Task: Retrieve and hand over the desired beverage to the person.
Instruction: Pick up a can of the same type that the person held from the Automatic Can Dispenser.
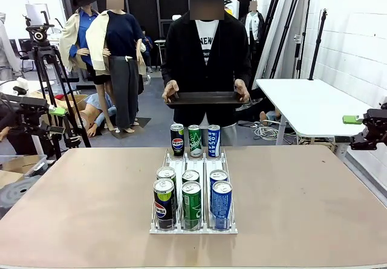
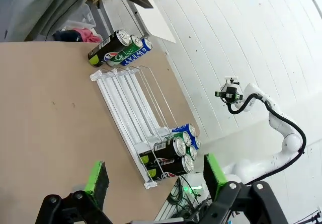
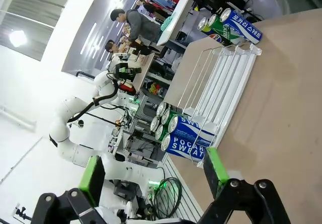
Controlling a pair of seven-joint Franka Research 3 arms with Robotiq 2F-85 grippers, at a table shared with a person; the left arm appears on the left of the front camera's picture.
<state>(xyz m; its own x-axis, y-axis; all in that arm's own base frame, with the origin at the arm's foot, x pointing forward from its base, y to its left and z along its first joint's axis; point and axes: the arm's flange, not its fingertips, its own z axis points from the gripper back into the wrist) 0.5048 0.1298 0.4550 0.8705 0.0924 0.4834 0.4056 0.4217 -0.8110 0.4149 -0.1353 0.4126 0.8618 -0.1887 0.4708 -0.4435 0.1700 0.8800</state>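
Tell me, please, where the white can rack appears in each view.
Front view: the white can rack lies mid-table, running away from the camera.
Left wrist view: the rack crosses the centre diagonally, upper left to lower right.
Right wrist view: the rack slants from upper right down to centre.
Shared landmark: the blue Pocari Sweat cans in one outer lane.

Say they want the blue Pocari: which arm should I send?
Right, probably. The blue cans fill the rack's right lane, nearest the right gripper; both grippers are open, but the left gripper would cross two lanes.

Person [image 1: 207, 54] beyond 9 upright cans [image 1: 191, 205]
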